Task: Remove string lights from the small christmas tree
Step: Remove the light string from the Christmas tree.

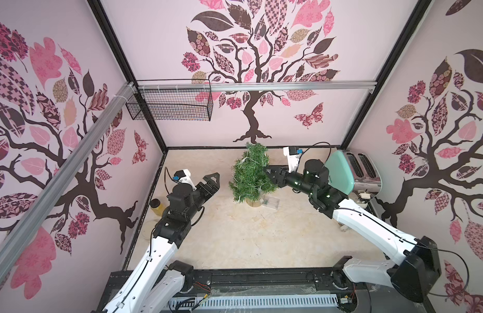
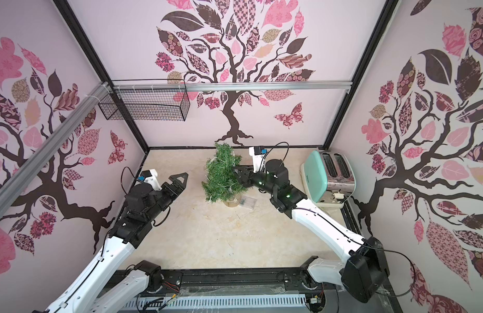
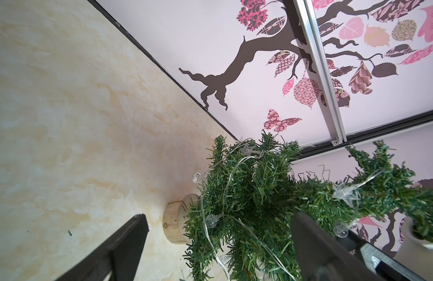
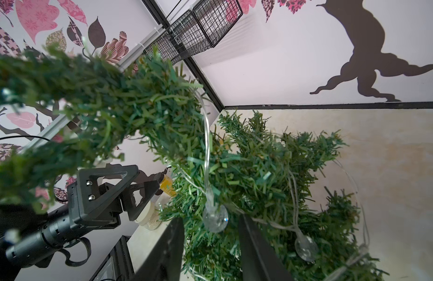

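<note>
Hardly begun, I'd say. The left gripper (image 1: 213,183) stands short of the small christmas tree (image 1: 249,173), clear of its branches, its jaws spread wide and empty. At the tree's foot, just beside its round base (image 1: 253,202), the clear box (image 1: 271,202) of the string lights (image 4: 207,146) lies flat on the table (image 1: 234,244). From there the wire runs up into the needles and loops round the tree from low branches to tip, and I see no length of it pulled free. The right gripper (image 4: 210,217) reaches into the tree's middle from the side. Its jaws are apart, one either side of a round bulb (image 4: 215,219) that hangs between them, and I can't see them pinching it. So the first catch looks about to be made, and all the unwinding is left.

As to materials, the table is a mottled cream sheet, marble-like. The base is a pale wooden disc. The branches are bushy with flat, papery green strips, stiff enough to snag a wire, I'd think. The wire is thin, silvery-clear and limp. The bulbs are clear plastic, some faceted globes, some stars (image 3: 345,194). Beyond the tree on the right arm's side sits a mint and chrome toaster (image 1: 340,173), and past the tree, high on the back wall, hangs a black wire basket (image 1: 169,103)
</note>
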Robot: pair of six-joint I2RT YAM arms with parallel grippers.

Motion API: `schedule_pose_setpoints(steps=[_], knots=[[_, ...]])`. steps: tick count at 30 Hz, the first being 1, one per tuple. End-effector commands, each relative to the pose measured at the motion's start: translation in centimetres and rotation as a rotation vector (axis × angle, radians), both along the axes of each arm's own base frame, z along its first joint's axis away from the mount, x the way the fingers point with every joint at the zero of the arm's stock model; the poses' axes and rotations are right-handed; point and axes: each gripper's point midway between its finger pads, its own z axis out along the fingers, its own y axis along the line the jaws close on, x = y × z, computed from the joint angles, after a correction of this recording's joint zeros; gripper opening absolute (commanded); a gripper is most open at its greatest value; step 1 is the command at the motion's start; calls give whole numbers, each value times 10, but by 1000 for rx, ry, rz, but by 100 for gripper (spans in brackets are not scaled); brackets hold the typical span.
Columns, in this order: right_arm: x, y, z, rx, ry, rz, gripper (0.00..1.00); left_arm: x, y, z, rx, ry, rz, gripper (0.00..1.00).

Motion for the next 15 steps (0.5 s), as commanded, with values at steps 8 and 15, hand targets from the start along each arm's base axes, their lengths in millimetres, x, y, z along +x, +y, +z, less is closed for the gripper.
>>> schedule_pose_setpoints(steps=[8, 15], knots=[[9, 7, 11, -15, -28, -7, 38, 0, 0, -6, 6, 7, 1, 98], [10, 5, 12, -24, -31, -19, 27, 0, 0, -6, 6, 5, 4, 98]])
